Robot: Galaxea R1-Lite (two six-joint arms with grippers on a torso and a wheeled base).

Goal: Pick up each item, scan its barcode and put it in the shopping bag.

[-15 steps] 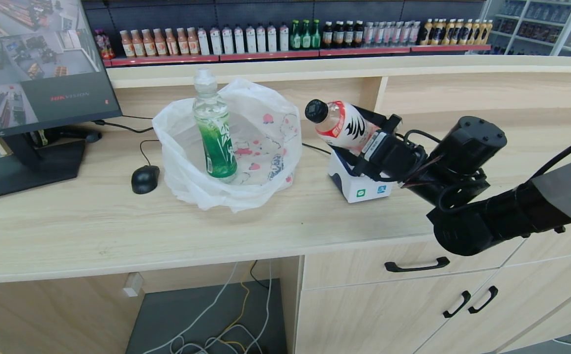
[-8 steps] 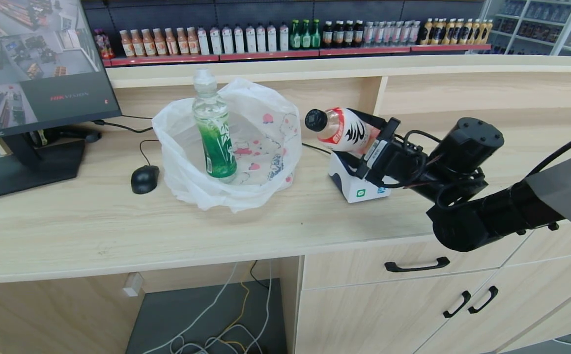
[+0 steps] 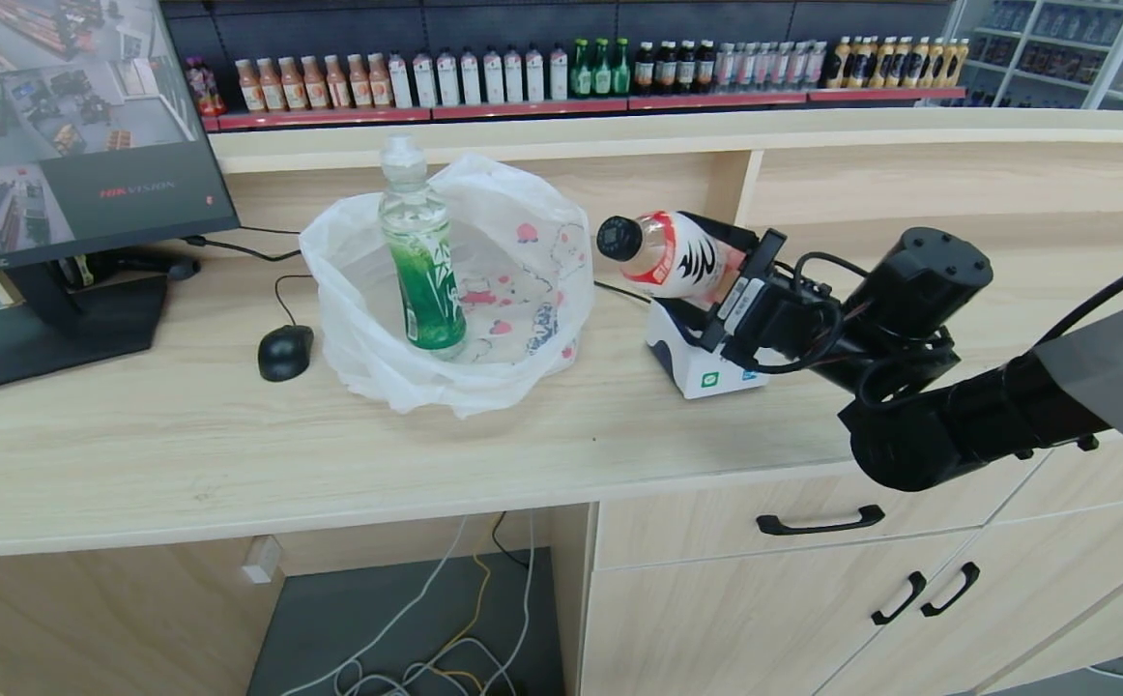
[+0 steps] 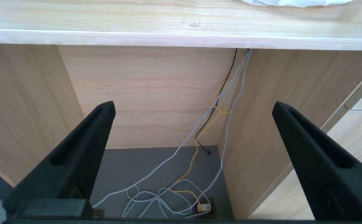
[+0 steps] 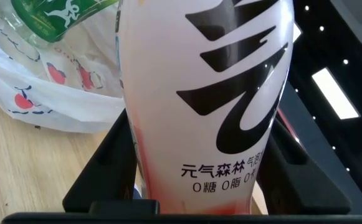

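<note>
Bottle clamped between right fingers | left fingers spread wide, holding nothing

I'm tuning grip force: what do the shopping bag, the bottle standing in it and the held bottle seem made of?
Shopping bag: thin plastic film, translucent white, crinkled and slumping. Green-labelled bottle: probably clear glossy plastic, see-through above its printed sleeve. Held bottle: likely plastic too, though a smooth white printed sleeve hides the body.

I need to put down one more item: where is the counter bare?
Bare: the front of the counter, before the mouse and shopping bag. Crowded: above the scanner, where the right tool holds the white bottle.
</note>
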